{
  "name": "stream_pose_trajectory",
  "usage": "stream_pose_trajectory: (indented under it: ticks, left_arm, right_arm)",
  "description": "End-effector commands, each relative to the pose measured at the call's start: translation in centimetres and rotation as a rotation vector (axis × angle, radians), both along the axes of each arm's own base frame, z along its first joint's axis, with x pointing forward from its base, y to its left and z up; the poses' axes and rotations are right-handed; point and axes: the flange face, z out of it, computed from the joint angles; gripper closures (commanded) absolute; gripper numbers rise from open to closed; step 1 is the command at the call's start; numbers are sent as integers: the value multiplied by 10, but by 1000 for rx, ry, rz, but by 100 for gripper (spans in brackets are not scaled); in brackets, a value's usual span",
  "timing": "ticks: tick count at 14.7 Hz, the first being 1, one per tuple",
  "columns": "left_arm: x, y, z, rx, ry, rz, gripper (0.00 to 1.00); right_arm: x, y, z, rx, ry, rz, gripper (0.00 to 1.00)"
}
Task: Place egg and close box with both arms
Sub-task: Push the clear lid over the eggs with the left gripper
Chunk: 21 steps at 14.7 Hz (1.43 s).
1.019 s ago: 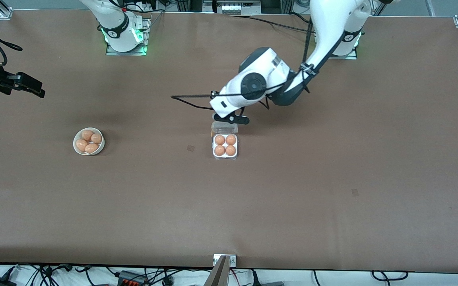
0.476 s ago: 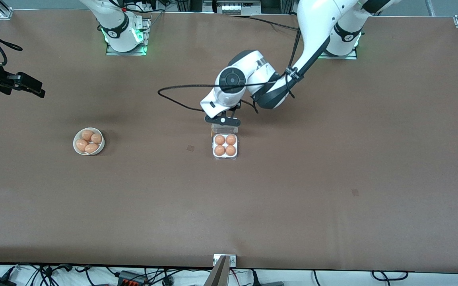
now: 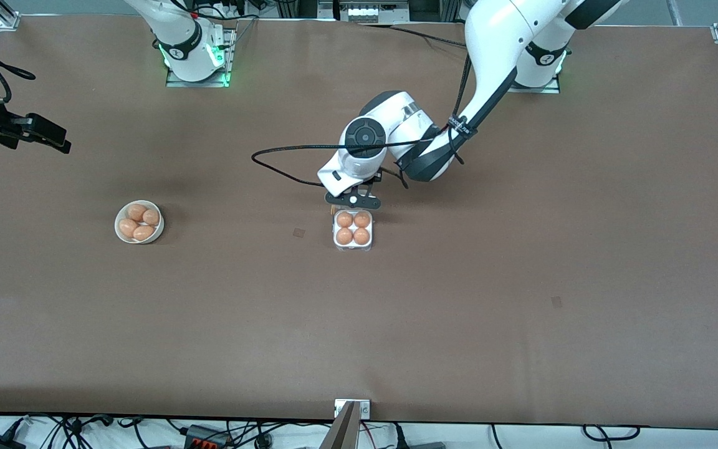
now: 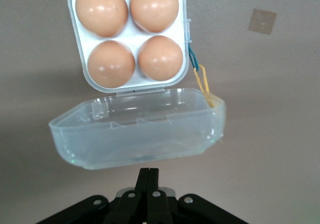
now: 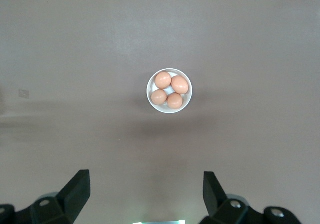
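The box [image 3: 353,246] sits mid-table with four orange-brown eggs [image 3: 344,219] filling its white tray [image 4: 132,85]. Its clear lid [image 4: 137,134] is hinged open and stands partly raised at the tray's edge nearest the robots. My left gripper [image 3: 353,201] is shut and empty. It hangs low over the lid and hides it in the front view. In the left wrist view its closed fingertips [image 4: 149,176] sit just short of the lid's outer wall. My right gripper [image 3: 47,136] is open and empty, waiting high over the right arm's end of the table [image 5: 147,194].
A round white bowl [image 3: 116,223] with several more eggs stands toward the right arm's end; the right wrist view shows it from above [image 5: 169,109]. A yellow and blue band [image 4: 202,81] hangs at the box's side. A black cable [image 3: 278,163] loops off the left wrist.
My left gripper has moved toward the box and now covers the lid in the front view. The right arm, the box and the bowl have not moved.
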Motion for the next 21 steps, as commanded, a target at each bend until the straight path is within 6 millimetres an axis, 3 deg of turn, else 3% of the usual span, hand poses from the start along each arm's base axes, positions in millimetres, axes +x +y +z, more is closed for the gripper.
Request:
stream_pose_trajectory:
  ticks: [1, 3, 9, 15, 18, 21]
  left_arm:
    - [11, 0, -8, 21, -19, 11, 99]
    - [17, 3, -20, 27, -11, 19, 99]
    - [32, 3, -28, 21, -17, 35, 99]
    - [45, 2, -7, -2, -44, 54, 99]
    - [51, 8, -1, 16, -31, 53, 94]
    - [62, 24, 16, 30, -24, 71, 82]
  right_arm:
    - [-4, 1, 1, 13, 4, -14, 0]
    - [-4, 1, 1, 13, 4, -14, 0]
    - [-4, 1, 1, 13, 5, -15, 0]
    - [-4, 1, 1, 13, 5, -15, 0]
    - [-4, 0, 1, 13, 5, -17, 0]
    - [-4, 0, 1, 13, 5, -17, 0]
